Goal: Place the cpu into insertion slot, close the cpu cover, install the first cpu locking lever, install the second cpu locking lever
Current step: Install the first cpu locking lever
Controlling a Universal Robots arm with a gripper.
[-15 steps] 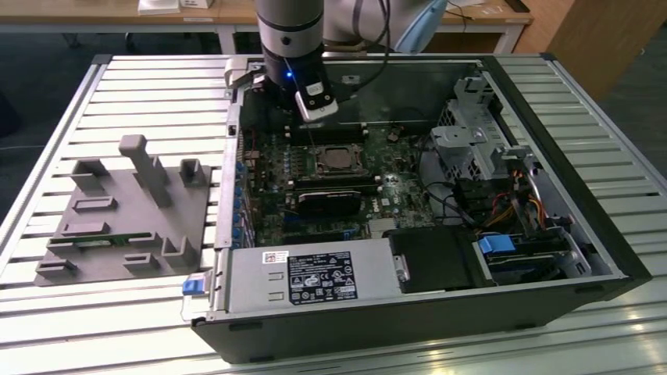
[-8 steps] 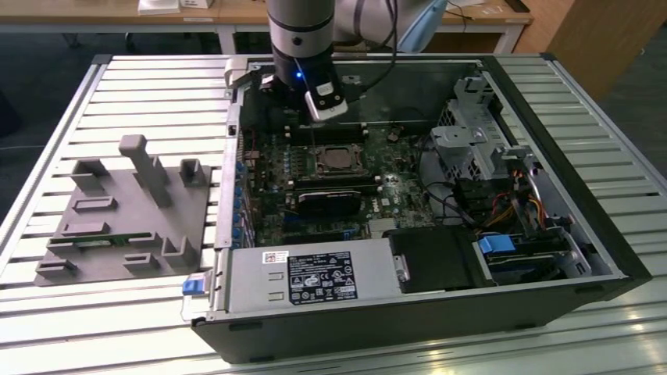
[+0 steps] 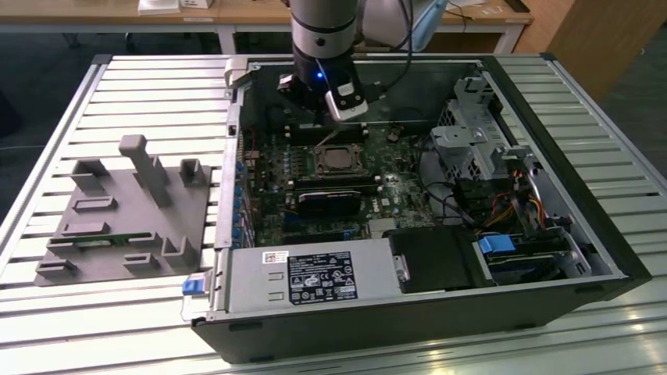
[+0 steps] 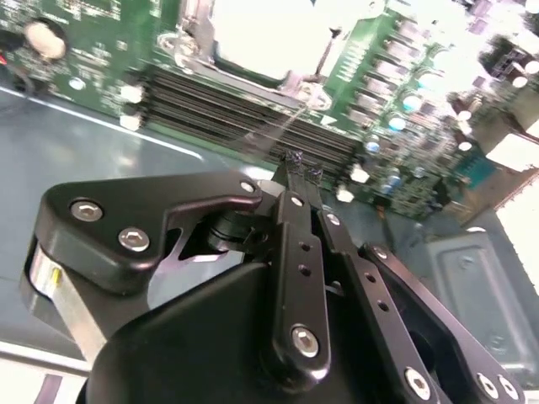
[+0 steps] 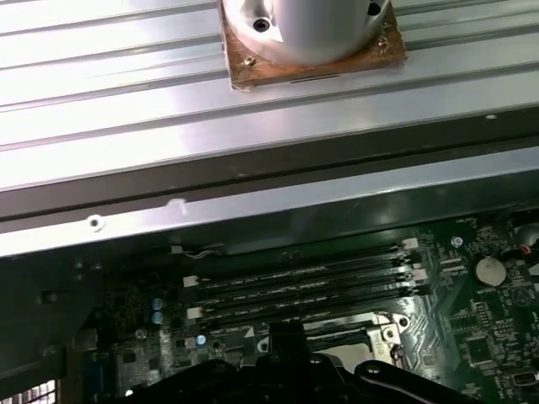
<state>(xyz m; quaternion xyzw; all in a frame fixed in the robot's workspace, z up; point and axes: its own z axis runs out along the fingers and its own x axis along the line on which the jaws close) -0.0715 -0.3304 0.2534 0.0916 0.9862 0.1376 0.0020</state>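
1. The gripper (image 4: 295, 158) has its fingers drawn together to a narrow point, with nothing seen between them. It hangs low inside the case (image 3: 583, 234), over the far end of the board (image 3: 396, 195).
2. In the second wrist view, a thin lever (image 4: 290, 118) runs from just beyond the tips across the memory slots (image 4: 236, 105) toward the socket. Whether the tips touch it cannot be told.
3. The cpu (image 4: 257, 34) shows as a pale square lying flat in the slot (image 5: 362, 337), near the gripper. The cover (image 4: 192, 25) appears to be down around it.
4. Judgement: seating and covering look done, and the step in hand is a locking lever.
5. To do this step well:
   - Bear on the lever with the closed tips near its free end, not near the hinge.
   - Push down and slightly sideways so the rod passes under its retaining hook.
   - Keep the tips off the memory slots and the cpu face.
6. Risk: the rod is thin and springy and may slip off the narrow tips. A slow, steady press suits it better than a quick one.
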